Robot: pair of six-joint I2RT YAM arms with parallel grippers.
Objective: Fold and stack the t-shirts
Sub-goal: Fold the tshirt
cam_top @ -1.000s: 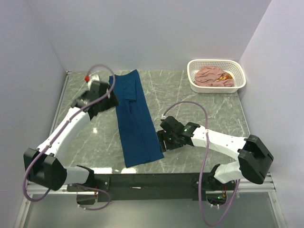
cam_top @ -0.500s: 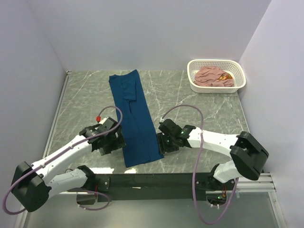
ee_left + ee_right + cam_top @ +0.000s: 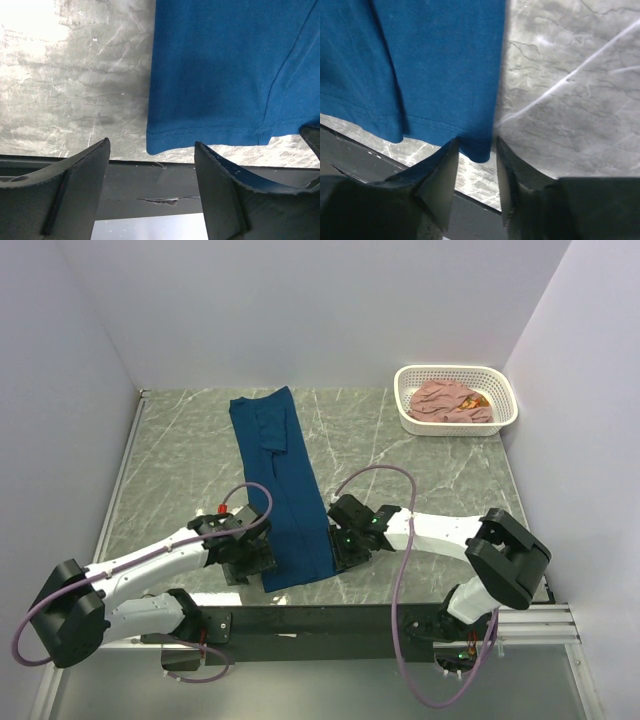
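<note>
Down at the near edge of the table (image 3: 420, 470), the navy tee (image 3: 285, 490) lies flat as one long narrow strip. It runs from the far left toward me, its hem (image 3: 210, 132) just short of the table's dark front rail. The pink tee (image 3: 448, 400) sits crumpled in the white basket (image 3: 505, 418) at the far right corner, well apart from all this.

Both arms are bent low over that hem, one at each corner. The left gripper (image 3: 151, 150) has its fingers (image 3: 85, 175) spread wide, with the left corner of the hem lying between them and nothing caught. The right gripper (image 3: 476, 145) has its fingers (image 3: 437, 175) much closer together, straddling the right corner. A gap shows between them and the cloth lies flat there, so I would not call it pinched.

That shirt looks light, limp and doubled over in layers. To my eye it will sag and slide apart if only the top layer is taken. The stitched hem corners are the firmest places to take hold, and both corners should be taken through the full thickness. Both ought to rise level, or the strip will likely twist as it is carried over toward the collar end.
</note>
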